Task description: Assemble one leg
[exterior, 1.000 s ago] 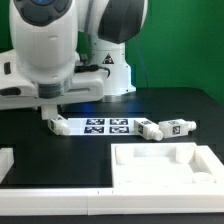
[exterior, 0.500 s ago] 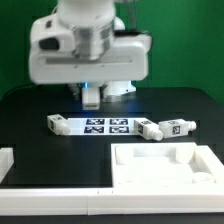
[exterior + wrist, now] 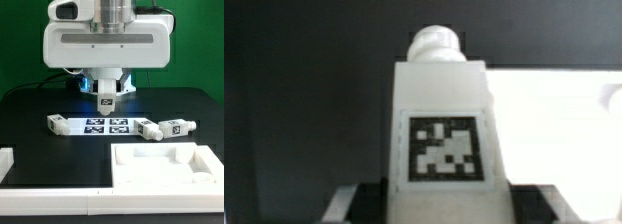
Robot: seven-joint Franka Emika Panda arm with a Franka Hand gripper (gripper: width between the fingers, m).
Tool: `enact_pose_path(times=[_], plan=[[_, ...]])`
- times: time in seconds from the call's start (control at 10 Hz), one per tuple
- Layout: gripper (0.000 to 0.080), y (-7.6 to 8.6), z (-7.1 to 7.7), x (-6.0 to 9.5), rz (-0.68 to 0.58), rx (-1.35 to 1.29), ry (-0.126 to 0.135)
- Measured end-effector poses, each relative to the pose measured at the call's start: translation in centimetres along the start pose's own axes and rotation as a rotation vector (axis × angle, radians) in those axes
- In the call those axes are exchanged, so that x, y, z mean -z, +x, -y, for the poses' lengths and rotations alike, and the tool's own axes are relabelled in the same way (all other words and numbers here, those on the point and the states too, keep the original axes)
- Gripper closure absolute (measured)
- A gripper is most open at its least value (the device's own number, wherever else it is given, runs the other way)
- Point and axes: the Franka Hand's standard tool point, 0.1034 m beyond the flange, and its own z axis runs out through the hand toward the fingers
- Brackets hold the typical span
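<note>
Tags of black-and-white squares are the only markings that can be made out, and no lettering can be read on them. The white Franka arm (image 3: 105, 40) stands over the middle of the far edge of the black bench (image 3: 30, 110). A white tray-like panel (image 3: 120, 170) lies at the near edge, toward the corner on the exterior view's right. The marker board (image 3: 108, 125) lies flat across the bench's middle, tags up.

The pincer (image 3: 107, 95) is pinching the leg (image 3: 107, 101), which hangs straight down from it with its tag toward the exterior camera, over the bench on the marker board's near side. In the wrist view the leg (image 3: 441, 100) runs away from the pincer (image 3: 438, 205), with its tag just past the fingers (image 3: 358, 205) and its narrowed round tip farthest off.

Loose legs (image 3: 178, 127) lie on their sides at both ends of the marker board, one at the exterior view's left and two at its right.
</note>
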Motion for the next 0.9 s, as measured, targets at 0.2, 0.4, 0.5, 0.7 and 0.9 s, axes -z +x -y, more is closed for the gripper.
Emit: enact_pose_path(times=[0.2, 0.4, 0.5, 0.7, 0.9], plan=[[0.0512, 1.3, 2.9, 0.0, -0.099, -0.035, 0.030], [0.0512, 4.7, 6.8, 1.3, -0.228, -0.110, 0.085], [0.0512, 6.5, 8.0, 2.7, -0.320, -0.139, 0.092], [0.0512, 7.0, 8.5, 3.1, -0.478, -0.128, 0.076], [0.0512, 6.9, 8.5, 3.0, -0.575, -0.124, 0.067]])
